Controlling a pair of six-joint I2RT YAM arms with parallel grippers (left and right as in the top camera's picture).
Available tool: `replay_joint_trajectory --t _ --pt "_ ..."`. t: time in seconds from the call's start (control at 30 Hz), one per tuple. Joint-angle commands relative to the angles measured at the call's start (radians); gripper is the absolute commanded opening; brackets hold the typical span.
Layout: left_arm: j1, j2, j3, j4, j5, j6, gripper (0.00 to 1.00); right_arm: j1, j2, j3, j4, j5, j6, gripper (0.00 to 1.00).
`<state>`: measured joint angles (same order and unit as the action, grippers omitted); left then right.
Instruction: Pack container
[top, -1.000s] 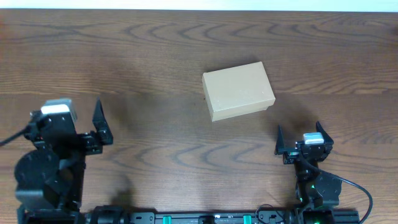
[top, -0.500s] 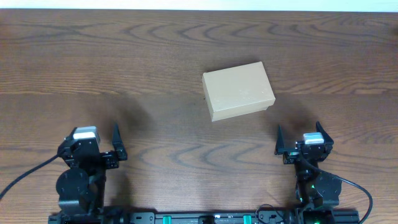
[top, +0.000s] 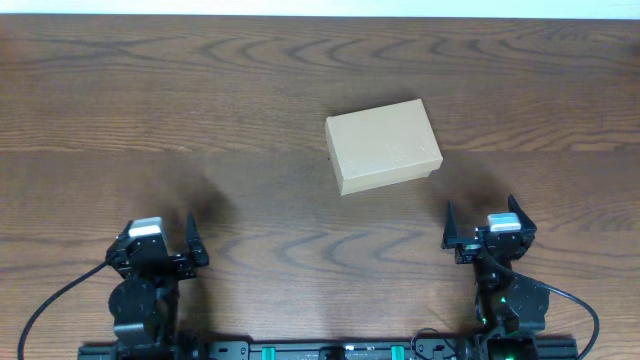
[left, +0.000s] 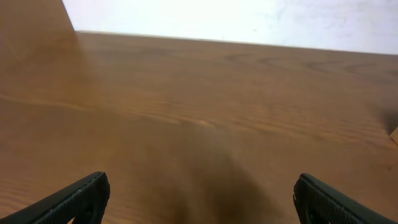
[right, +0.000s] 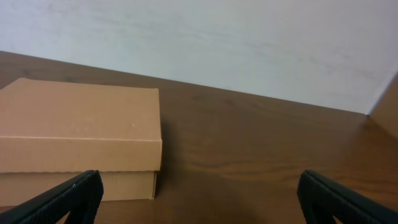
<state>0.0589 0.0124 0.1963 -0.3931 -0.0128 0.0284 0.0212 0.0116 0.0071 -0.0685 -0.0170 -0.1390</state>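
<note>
cardboard box (top: 384, 146) sits closed on the wooden desk (top: 150, 90), lid down, a little right of centre and nearer the far edge than the near one. it lies slightly skewed to the desk edges, its long side running roughly left to right. nothing touches it.

the left gripper (top: 158, 243) is raised at the near edge, toward the near-left corner, well apart from the box. its fingers are spread wide. in the left wrist view the dark fingertips (left: 78, 198) show only at the bottom corners, with bare wood grain between them and nothing held. a tan sliver at the right edge of that view is too small to identify.

the right gripper (top: 482, 222) is at the near edge toward the near-right corner, near the box but not touching it. its fingers are also wide apart and empty — the right wrist view shows the tips (right: 65, 200) at the bottom corners. on the left of that view the box's lid overlaps its base, and a pale wall (right: 217, 43) stands beyond the desk's far edge.
</note>
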Motion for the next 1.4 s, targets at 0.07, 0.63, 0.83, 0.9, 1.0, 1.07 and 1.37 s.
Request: replay_joint_trajectory --t 0.07,0.63,0.83,0.9,1.0,1.07,1.37 --pt "0.006 -0.009 -0.044 0.001 0.013 -0.051 0.95 0.002 -0.006 -0.002 -0.006 0.009 0.011 0.99" --pt "0.006 -0.009 -0.082 0.007 0.055 -0.051 0.95 0.002 -0.006 -0.002 -0.006 0.009 0.011 0.99" --pt "0.006 -0.009 -0.093 0.055 0.039 -0.051 0.95 0.002 -0.006 -0.002 -0.006 0.009 0.011 0.99" --pt "0.006 -0.009 -0.124 0.176 0.053 -0.058 0.95 0.002 -0.006 -0.002 -0.006 0.009 0.011 0.99" --pt "0.006 -0.009 -0.18 0.39 0.077 -0.063 0.95 0.002 -0.006 -0.002 -0.006 0.009 0.011 0.99" --pt "0.006 -0.009 -0.192 0.446 0.073 -0.084 0.95 0.002 -0.006 -0.002 -0.006 0.009 0.011 0.99" --pt "0.006 -0.009 -0.192 0.503 0.01 -0.065 0.95 0.002 -0.006 -0.002 -0.006 0.009 0.011 0.99"
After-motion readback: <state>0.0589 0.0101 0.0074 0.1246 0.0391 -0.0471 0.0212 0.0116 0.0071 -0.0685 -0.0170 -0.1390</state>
